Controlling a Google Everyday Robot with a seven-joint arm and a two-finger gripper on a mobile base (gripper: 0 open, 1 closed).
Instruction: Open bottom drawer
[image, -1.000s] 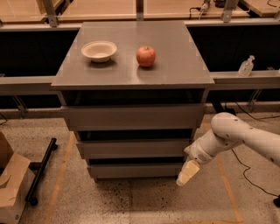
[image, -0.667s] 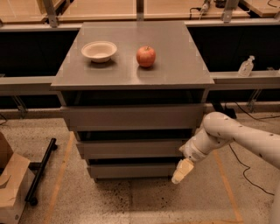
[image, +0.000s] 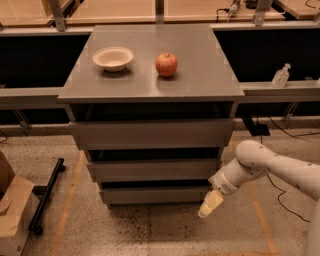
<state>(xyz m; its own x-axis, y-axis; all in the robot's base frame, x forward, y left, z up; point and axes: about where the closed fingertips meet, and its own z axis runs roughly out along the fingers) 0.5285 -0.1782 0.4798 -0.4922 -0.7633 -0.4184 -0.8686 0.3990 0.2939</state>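
Grey flat fronts stack in three under the desk (image: 200, 65); the bottom drawer (image: 155, 195) is the lowest and slimmest of them, just above the speckled floor (image: 150, 230), and by its look it sits shut, with only a dark slit between it and the middle drawer (image: 155, 170). My pincer (image: 210, 204) hangs at the right end of the bottom drawer, by its front corner and a touch lower than its face, pointing down; it is spread open, but I cannot tell whether it touches the panel. I judge it is held there because the front has no handle (nothing to hook at the middle), so the edge or underside at that corner is the likely purchase. My arm (image: 270, 165) comes in from the right of the bottom drawer, bent at the wrist, which leaves the space in front of the drawer free for it to slide out. Well above the bottom drawer, on the desk's top, stand a pale bowl (image: 113, 58) over its left half and a red apple (image: 166, 64) over its middle; they matter only in that a hard tug might shake them. The pull, by my reckoning, is not yet begun.
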